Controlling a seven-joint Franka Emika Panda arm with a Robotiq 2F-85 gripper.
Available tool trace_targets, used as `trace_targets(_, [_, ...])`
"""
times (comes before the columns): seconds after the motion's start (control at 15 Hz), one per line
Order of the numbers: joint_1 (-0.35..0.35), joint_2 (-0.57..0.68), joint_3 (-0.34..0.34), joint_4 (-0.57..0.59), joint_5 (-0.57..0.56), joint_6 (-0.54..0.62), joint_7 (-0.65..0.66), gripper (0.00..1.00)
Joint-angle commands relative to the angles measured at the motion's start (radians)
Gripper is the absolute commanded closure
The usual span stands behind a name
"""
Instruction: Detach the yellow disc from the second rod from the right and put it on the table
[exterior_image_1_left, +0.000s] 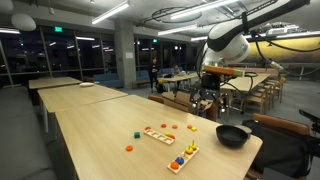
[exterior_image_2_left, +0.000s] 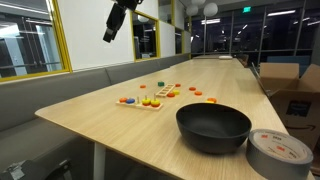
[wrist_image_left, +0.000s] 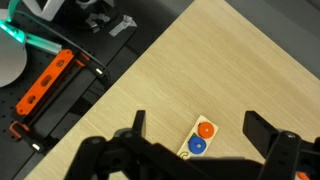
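In an exterior view my gripper (exterior_image_1_left: 206, 100) hangs in the air and touches nothing. The yellow disc (exterior_image_1_left: 189, 149), tiny from here, sits on the wooden peg board (exterior_image_1_left: 183, 157) on the table (exterior_image_1_left: 100, 125), which has a smooth light-wood top. The board lies at eight o'clock from a round black bowl (exterior_image_1_left: 232, 135).

In an exterior view the gripper (exterior_image_2_left: 113, 28) is high at eleven o'clock, well apart from the toys. A grey tape roll (exterior_image_2_left: 280, 152) lies at five o'clock.

In the wrist view the dark fingers (wrist_image_left: 138, 125) stand wide apart and hold nothing. Flat round orange (wrist_image_left: 205, 129) and blue (wrist_image_left: 197, 146) pieces show at six o'clock.
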Motion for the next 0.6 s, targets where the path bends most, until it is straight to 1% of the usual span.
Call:
trace_targets(0.0, [0.004, 0.052, 0.035, 0.045, 0.079, 0.071, 0.198, 0.00])
trace_targets(0.13, [0.012, 0.084, 0.052, 0.042, 0.103, 0.161, 0.293, 0.00])
trace_targets(0.27, [0.023, 0.124, 0.069, 0.044, 0.104, 0.266, 0.379, 0.00])
trace_targets(0.33, [0.031, 0.154, 0.079, 0.051, 0.093, 0.322, 0.426, 0.00])
trace_targets(0.53, [0.055, 0.225, 0.090, 0.063, 0.048, 0.443, 0.531, 0.00])
